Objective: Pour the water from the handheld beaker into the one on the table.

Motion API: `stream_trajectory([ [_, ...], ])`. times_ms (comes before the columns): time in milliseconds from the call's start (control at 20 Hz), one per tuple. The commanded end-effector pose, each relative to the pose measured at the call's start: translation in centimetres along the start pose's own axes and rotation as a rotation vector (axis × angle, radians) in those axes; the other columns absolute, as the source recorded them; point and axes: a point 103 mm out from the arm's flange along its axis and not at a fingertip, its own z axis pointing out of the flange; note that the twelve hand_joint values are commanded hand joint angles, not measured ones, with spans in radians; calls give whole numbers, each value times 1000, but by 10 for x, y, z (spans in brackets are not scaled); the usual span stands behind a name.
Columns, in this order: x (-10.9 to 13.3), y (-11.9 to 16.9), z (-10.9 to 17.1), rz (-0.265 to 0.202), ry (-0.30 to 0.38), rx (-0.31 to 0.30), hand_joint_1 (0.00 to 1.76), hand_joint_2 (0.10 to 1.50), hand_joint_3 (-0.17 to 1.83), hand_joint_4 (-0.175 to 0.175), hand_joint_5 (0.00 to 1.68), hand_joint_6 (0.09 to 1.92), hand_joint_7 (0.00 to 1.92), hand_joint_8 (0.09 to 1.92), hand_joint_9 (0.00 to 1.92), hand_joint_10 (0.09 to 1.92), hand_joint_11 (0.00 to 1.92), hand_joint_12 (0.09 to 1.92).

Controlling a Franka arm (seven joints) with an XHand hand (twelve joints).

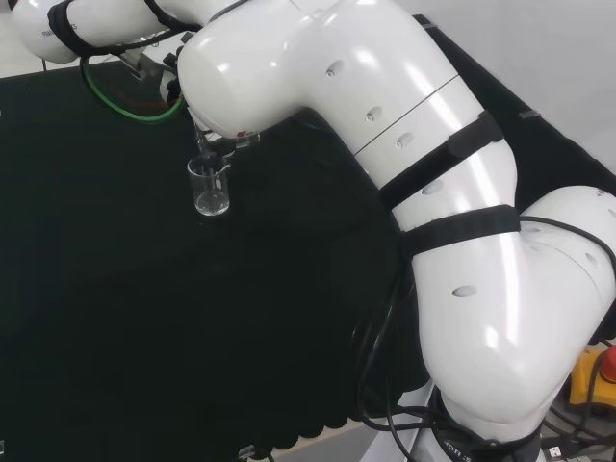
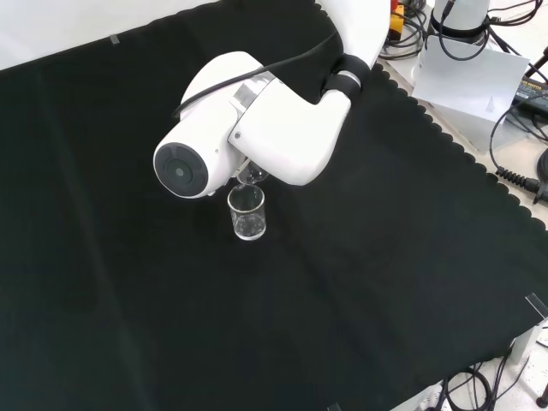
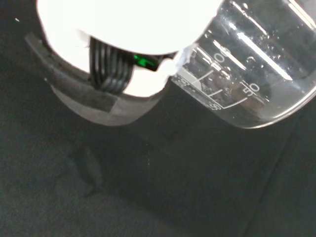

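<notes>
Hand sits beside the handheld beaker; finger closure cannot be told. Beaker tipped, long axis slanting, lip pointing down over the upright table beaker on the black cloth, under the arm's white link.

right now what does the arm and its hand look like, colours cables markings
The arm is glossy white, built of fat rounded links with small oval recesses. Black straps wrap around it, holding black cables that run along it down to the base. A green cable loop shows near the far end. In the front view one link ends in a round grey cap. The hand is white with black ribbed parts.
</notes>
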Motion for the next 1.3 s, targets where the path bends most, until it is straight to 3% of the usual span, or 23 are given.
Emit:
stream_trajectory([
  [50,-5,0,2,-7,14,-18,1295,712,650,-175,1122,899,1181,876,1448,706,1115,872],
  [1000,-24,7,18,-80,169,-156,1295,712,651,-175,1121,902,1179,879,1447,708,1114,873],
  [1300,-32,13,31,-119,270,-220,1295,712,651,-175,1120,903,1179,879,1447,709,1114,873],
])
